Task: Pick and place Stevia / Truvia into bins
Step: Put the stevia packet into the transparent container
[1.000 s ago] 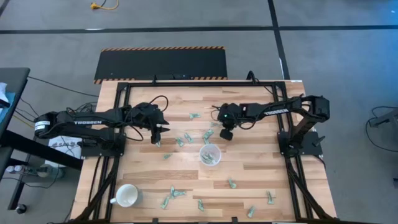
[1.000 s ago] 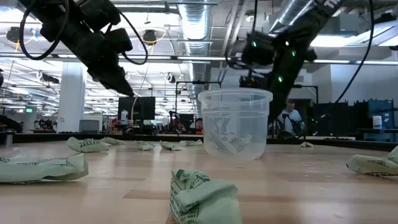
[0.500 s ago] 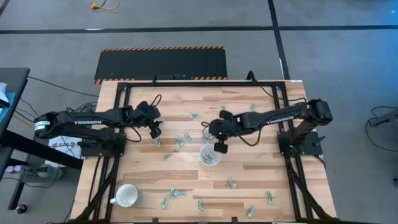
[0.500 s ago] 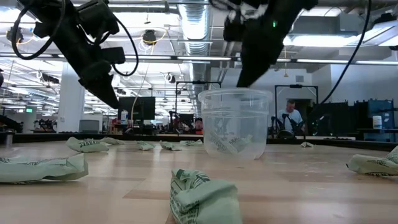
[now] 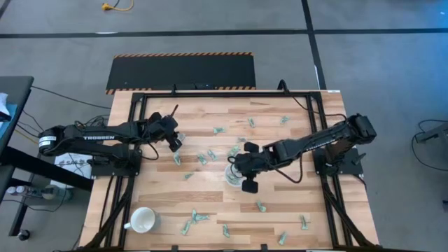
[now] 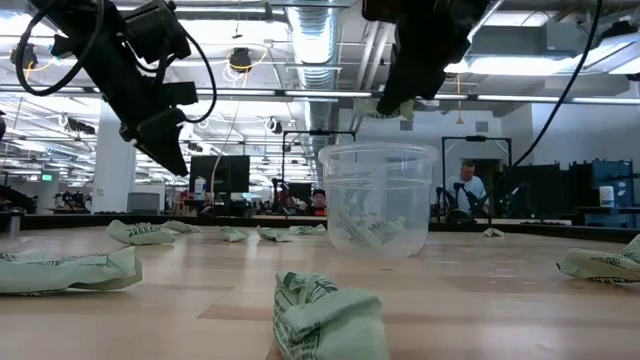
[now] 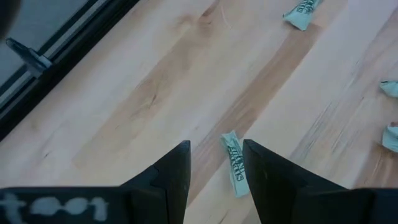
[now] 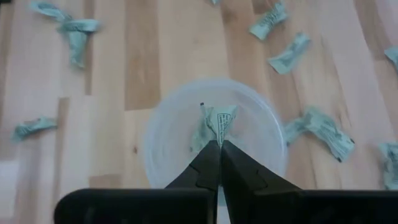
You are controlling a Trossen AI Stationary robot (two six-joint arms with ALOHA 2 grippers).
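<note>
Clear plastic cup (image 8: 214,134) at table middle, right gripper (image 8: 219,144) above it, closed on green sachet (image 8: 219,121), cup partly hidden under arm in high view, left gripper (image 7: 214,163) open, empty, over another sachet (image 7: 234,163).

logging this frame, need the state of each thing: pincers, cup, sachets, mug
right pincer: shut on a sachet, above the cup
left pincer: open, over a loose sachet, not touching it
clear cup: upright, a few sachets inside
scattered sachets: lying loose on the table
white mug: upright at the table's near left, apart from the cup
</note>
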